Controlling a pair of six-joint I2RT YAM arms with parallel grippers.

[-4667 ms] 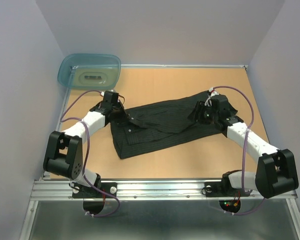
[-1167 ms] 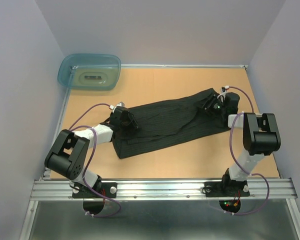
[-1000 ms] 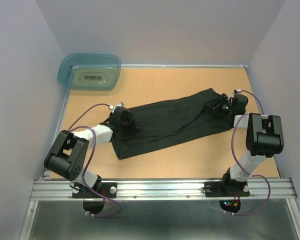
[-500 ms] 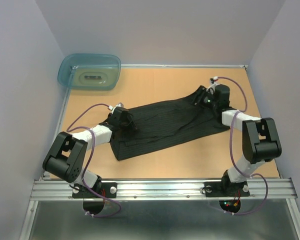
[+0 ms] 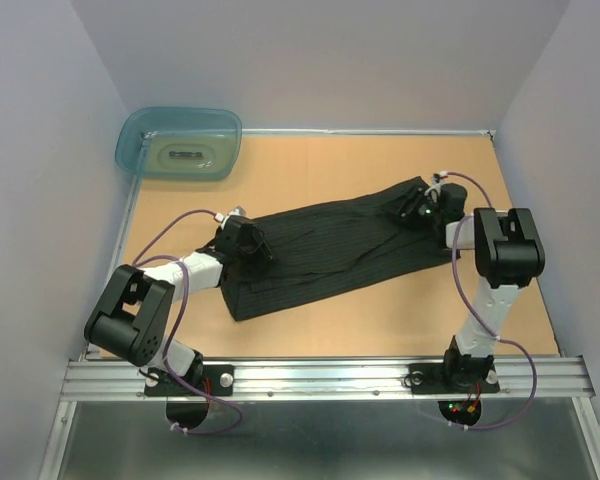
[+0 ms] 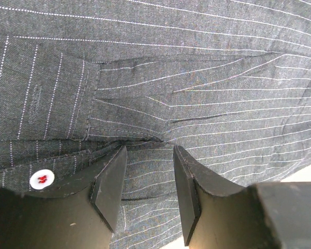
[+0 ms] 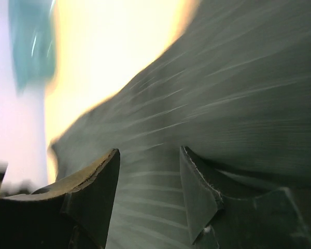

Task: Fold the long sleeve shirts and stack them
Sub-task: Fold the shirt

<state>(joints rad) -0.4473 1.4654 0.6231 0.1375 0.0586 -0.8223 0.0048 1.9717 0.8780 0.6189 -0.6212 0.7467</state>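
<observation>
While left gripper (image 6: 147,155) stays planted on the left end of the shirt (image 5: 330,250), right gripper (image 7: 149,155) has swung back over its right end; both jaws about half open, no clear pinch; shirt lies across the table (image 5: 310,165) as a long band, crosswise fold looks pending

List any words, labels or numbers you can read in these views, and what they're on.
No text can be read in any view.
Tub: dark mark on its floor, too small to read.
Shirt: faint mark in the cloth, too faint to read.
Button: red thread only, no lettering.
</observation>
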